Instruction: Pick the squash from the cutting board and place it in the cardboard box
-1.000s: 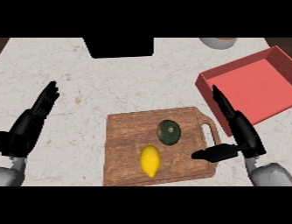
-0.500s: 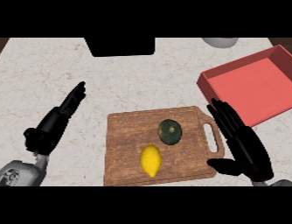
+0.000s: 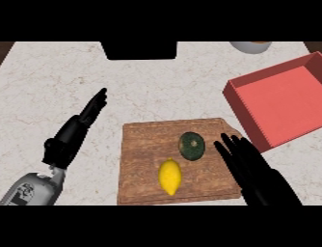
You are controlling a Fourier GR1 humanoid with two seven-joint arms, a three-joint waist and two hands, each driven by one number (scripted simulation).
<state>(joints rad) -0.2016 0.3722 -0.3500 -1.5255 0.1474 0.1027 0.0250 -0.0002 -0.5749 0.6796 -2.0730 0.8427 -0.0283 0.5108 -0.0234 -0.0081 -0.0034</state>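
Resting at the counter's left with fingers straight and holding nothing, the left hand (image 3: pixel 71 135) has bare counter (image 3: pixel 50 82) around it. On the board (image 3: pixel 146 140) lie a lemon (image 3: pixel 169 176) and, just right, the squash (image 3: pixel 192 146); the right hand (image 3: pixel 258 176), fingers straight and empty, covers the board's right edge beside the squash. The red box (image 3: pixel 292 103) stands open at the far right, a grey bowl (image 3: pixel 250 46) beyond it at the back edge.

My right hand (image 3: pixel 258 176) lies flat, fingers straight and pointing forward. My left hand (image 3: pixel 75 132), well apart from it, rests open, fingers straight too.
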